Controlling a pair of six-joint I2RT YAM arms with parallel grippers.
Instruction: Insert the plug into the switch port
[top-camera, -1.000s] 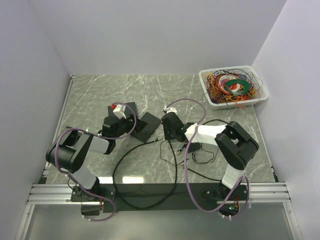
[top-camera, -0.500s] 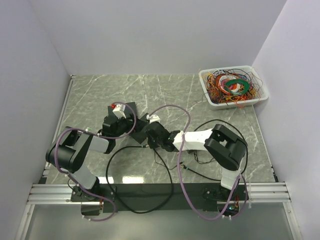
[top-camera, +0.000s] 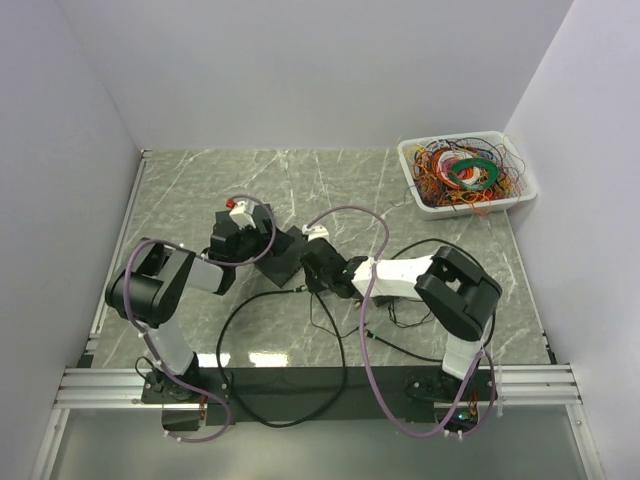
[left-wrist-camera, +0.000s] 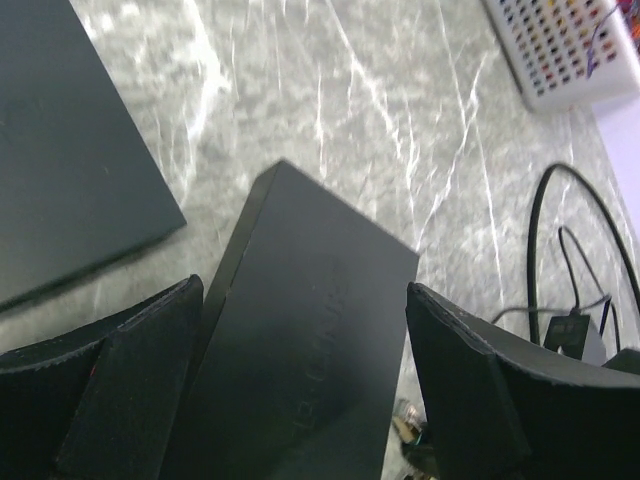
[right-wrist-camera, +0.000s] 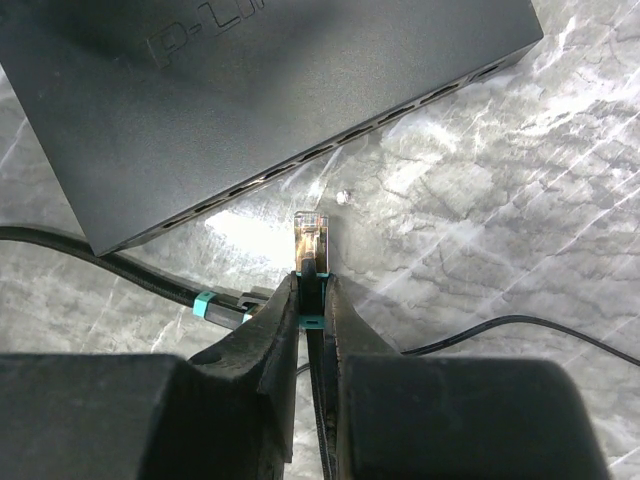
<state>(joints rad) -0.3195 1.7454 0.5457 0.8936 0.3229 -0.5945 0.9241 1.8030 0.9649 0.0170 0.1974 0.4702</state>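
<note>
Now the left gripper (left-wrist-camera: 305, 305) has shifted over the switch (left-wrist-camera: 300, 340), its jaws wide and straddling the case without clamping it. Right of the switch, the right gripper (right-wrist-camera: 312, 288) has swung in, pinching the plug (right-wrist-camera: 311, 232) just short of the port row, so insertion looks imminent.

Bright even light; glare on tabletop (top-camera: 330, 190)

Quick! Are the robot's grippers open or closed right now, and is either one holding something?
Left gripper: open, a finger on each side of the black switch.
Right gripper: closed, holding the plug.
</note>
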